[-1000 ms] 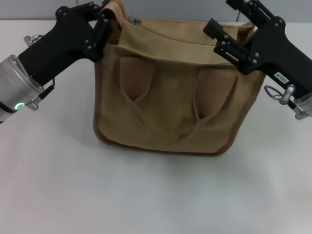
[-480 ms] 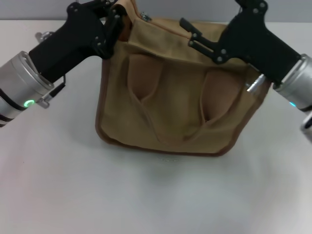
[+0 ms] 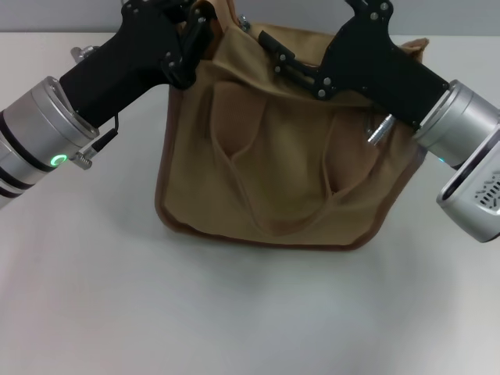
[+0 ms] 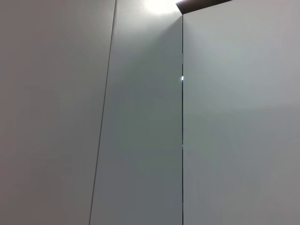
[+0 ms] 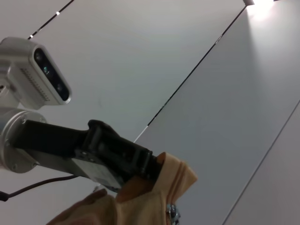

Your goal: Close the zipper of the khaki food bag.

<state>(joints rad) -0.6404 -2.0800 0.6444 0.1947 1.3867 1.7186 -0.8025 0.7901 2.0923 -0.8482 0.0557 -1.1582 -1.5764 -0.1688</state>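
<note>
The khaki food bag stands on the white table with its looped handle facing me. My left gripper is shut on the bag's top left corner and holds it up. The right wrist view shows that corner of the bag pinched in the left gripper. A small silver pull tab sits near that corner and also shows in the right wrist view. My right gripper lies across the bag's top edge, right of the tab. The zipper line on the top panel is mostly hidden.
The white table spreads in front of the bag and to both sides. Both arms reach in from opposite sides to the bag's top. The left wrist view shows only grey panels.
My right gripper has moved left along the bag's top edge. My left gripper has moved right and back with the corner, and the bag's top has shifted right.
</note>
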